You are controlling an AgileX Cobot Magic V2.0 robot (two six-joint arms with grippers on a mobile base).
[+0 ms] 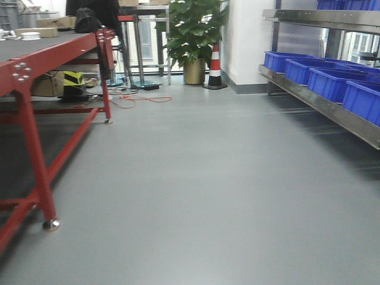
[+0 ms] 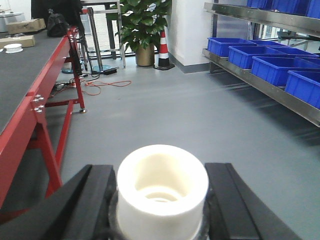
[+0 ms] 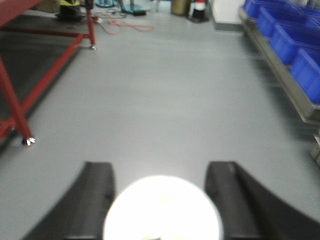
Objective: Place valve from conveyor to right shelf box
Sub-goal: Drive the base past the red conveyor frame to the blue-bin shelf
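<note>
Left gripper (image 2: 160, 170) pinches the valve (image 2: 162, 187) by its white end. You see it held right of the conveyor (image 2: 20, 75), off its surface. Right gripper (image 3: 160, 169), also right of the conveyor, flanks a blurred white disc (image 3: 162, 212); you cannot tell whether it clamps it.

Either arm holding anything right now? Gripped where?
Left gripper holds the whitish cylinder-ended valve, jaws pressed on both sides of that cylindrical end. Right gripper: a blurred white round thing sits between the jaws; grip cannot be told.
</note>
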